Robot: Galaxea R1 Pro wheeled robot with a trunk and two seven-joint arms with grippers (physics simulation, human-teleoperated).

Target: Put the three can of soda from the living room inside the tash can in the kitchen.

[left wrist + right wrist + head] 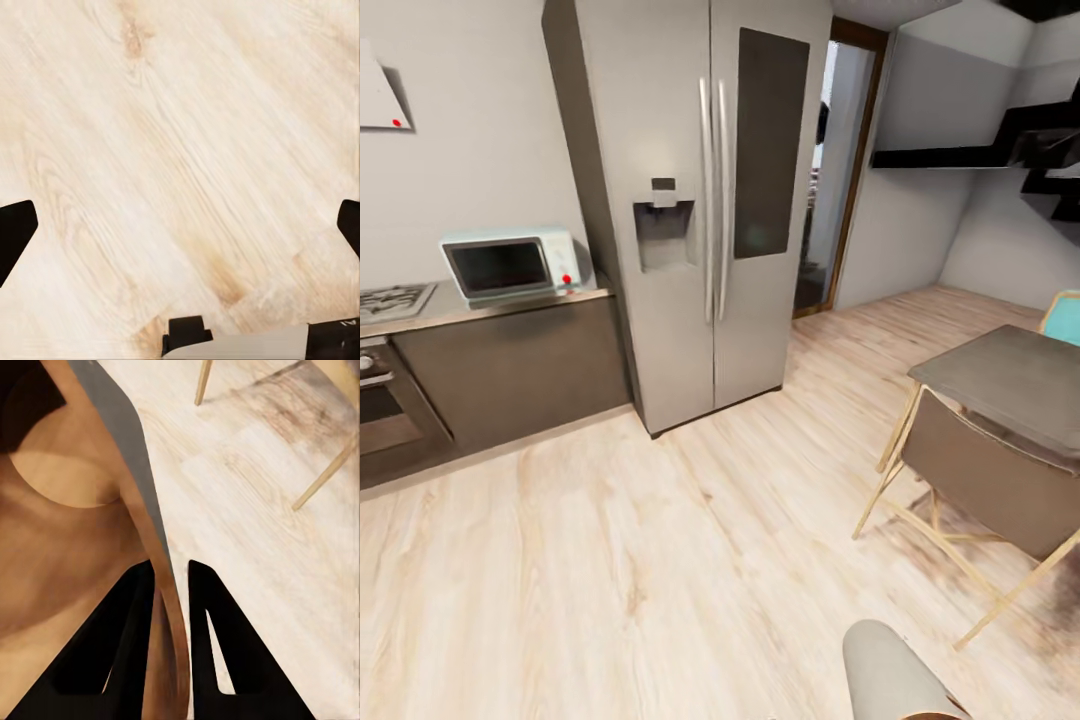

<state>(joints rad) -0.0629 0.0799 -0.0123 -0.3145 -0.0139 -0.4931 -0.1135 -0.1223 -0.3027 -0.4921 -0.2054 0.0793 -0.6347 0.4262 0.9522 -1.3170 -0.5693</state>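
My right gripper (169, 577) is shut on the rim of the tash can (67, 532). One black finger (112, 645) is inside against the brown wall and the other (225, 652) is outside. The part of the bin's brown inside and round bottom that I see holds nothing. In the head view the bin's pale outside (890, 670) pokes up at the bottom edge. My left gripper (180, 225) hangs open over the pale wood floor of the kitchen, its fingertips (15, 229) spread wide with nothing between them. The cans of soda are out of view.
A tall steel fridge (700, 200) stands ahead. A dark counter (500, 310) with a microwave (510, 265), hob and built-in oven (385, 410) runs to its left. A grey table (1010, 385) and chair (990, 485) stand at the right, and a doorway (840, 170) opens beyond the fridge.
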